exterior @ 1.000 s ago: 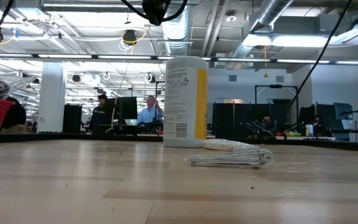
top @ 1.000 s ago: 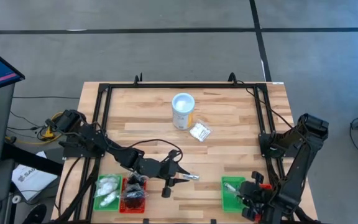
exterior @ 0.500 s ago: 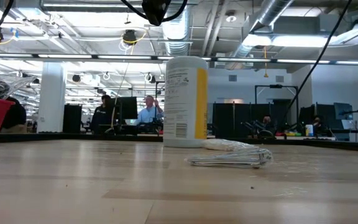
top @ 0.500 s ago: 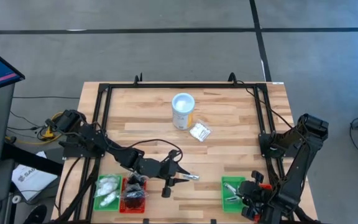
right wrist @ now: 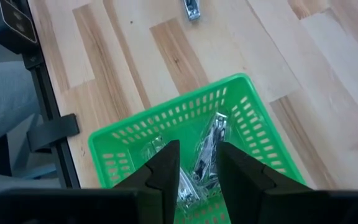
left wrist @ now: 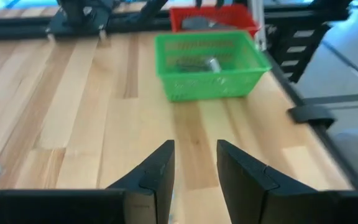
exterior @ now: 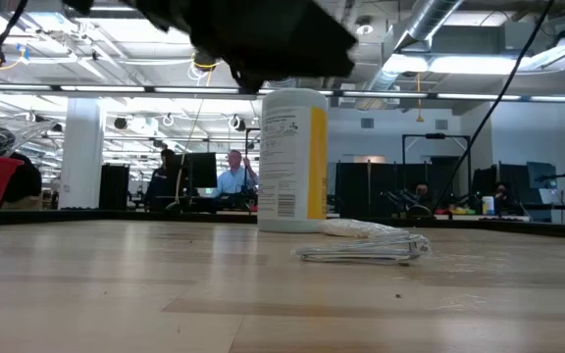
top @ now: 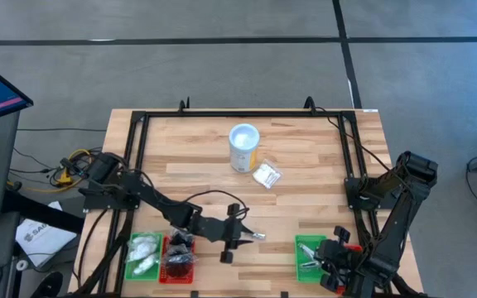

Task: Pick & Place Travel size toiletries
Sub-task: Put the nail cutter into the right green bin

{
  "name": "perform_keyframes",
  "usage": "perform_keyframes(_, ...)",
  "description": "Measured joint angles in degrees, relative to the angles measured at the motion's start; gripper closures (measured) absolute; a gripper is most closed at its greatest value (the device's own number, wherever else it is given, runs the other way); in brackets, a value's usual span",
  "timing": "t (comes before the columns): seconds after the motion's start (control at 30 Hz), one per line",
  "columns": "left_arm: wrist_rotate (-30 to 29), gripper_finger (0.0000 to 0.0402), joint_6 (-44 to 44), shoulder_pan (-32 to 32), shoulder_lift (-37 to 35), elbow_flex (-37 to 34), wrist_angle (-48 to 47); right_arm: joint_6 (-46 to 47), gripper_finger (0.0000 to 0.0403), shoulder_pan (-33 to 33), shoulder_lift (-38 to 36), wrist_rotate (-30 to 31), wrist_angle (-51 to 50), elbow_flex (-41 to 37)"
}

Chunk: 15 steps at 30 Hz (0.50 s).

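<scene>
Left arm has swung since the earlier frames: its gripper (top: 240, 237) now sits a bit further toward the table's middle near edge, and in the low view a dark bulk of the arm now fills the upper part above the white tub (exterior: 293, 160), where only a small dark piece showed before. Right arm, tub and packets have not shifted.

Left gripper: fingers (left wrist: 157, 171) parted with a narrow gap, nothing between them, bare wood beyond the tips. A small metal item (top: 257, 236) lies on the table just beside the fingertips; cannot tell what it is.

Right gripper (right wrist: 196, 168) hangs over the green tray (right wrist: 114, 143) at the table's right near corner, fingers slightly apart, empty; a few clear-wrapped metal pieces (right wrist: 211, 140) lie in the tray right past the tips.

Progress, judged from the layout: mostly sorted. White packets (top: 143, 248) lie in the left green tray (top: 128, 258), dark round ones in the red tray (top: 178, 276) next to it, and the right tray holds some pieces. Left to do: one clear-wrapped white packet (top: 266, 175) on open wood beside the tub, well away from both sets of fingers, plus the small metal item by the left fingertips.
</scene>
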Motion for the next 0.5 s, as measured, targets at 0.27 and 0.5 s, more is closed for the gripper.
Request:
perform_keyframes(0.27, -0.12, 0.029, -0.15, 1.67, 4.38, 0.02, 0.44, -0.26, 0.0305, -0.03, 0.0, 1.36, 0.05, 0.0)
perform_keyframes(0.5, 0.43, 0.029, -0.16, 1.65, 7.72, 0.04, 1.08, -0.41, 0.0305, -0.72, 0.0, 1.41, 0.13, 0.0)
